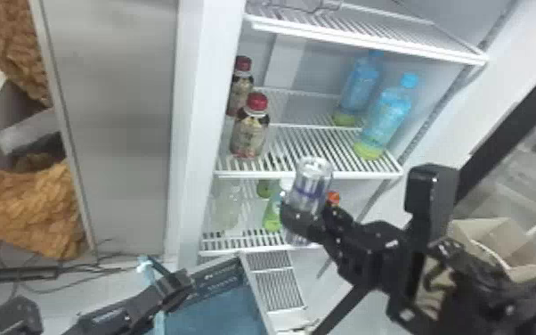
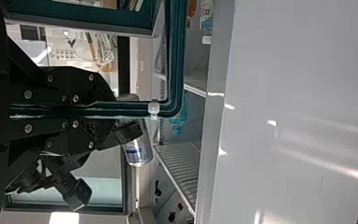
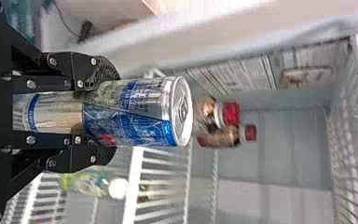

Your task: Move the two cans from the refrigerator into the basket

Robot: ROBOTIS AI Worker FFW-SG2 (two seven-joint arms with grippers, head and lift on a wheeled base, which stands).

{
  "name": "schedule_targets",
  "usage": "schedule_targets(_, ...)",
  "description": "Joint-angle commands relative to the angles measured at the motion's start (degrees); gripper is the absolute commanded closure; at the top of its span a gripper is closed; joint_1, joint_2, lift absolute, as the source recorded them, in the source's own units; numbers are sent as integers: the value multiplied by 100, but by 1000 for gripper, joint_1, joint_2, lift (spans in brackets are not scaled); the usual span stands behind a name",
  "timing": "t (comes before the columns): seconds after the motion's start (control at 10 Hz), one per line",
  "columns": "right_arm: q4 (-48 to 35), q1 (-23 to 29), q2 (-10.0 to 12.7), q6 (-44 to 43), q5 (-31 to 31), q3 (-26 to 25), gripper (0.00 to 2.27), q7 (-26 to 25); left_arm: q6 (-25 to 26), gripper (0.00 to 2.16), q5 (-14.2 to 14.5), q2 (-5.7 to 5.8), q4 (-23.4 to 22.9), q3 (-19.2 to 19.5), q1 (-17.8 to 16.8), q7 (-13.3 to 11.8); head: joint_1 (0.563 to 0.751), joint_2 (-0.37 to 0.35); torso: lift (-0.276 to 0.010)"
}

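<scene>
At 9 o'clock in the head view, there is a fuzzy brown thing (image 1: 26, 205). The left gripper (image 1: 179, 283) is at 7 o'clock, closed on the rim of the basket (image 1: 220, 312). The left wrist view shows the rim pinched, with a little white tie (image 2: 154, 108) on it. The basket is between 6 and 7 o'clock, by the bottom of the fridge (image 1: 202, 89).

Two bottles with red caps (image 1: 250, 129) stand on a shelf at 11 o'clock, and a green bottle (image 1: 273, 216) is lower, at 6. Near 4 o'clock, by the shelf's front edge, the right gripper (image 1: 309, 212) squeezes a silver and blue can (image 1: 312, 180), lid up. More silver shows under it; I can't tell if that is another can. Two blue bottles (image 1: 385, 118) stand at 2 o'clock. A brown box (image 1: 487, 231) is out near 4 o'clock.
</scene>
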Motion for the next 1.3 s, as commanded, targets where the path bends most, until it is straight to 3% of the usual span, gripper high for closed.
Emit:
schedule_targets(0.0,-234,272,99,326,-197,0,1246,5,0,1191,0,0,0,0,13,0,695,-327,-31)
schedule_targets(0.4,-80,596,345,1001,-379,57,1246,321,-14,1191,0,0,0,0,13,0,695,-306,-31)
schedule_targets(1.2,834,258,301,1634,-779,845,1128,673,0,1191,0,0,0,-46,-15,0,695,-206,-31)
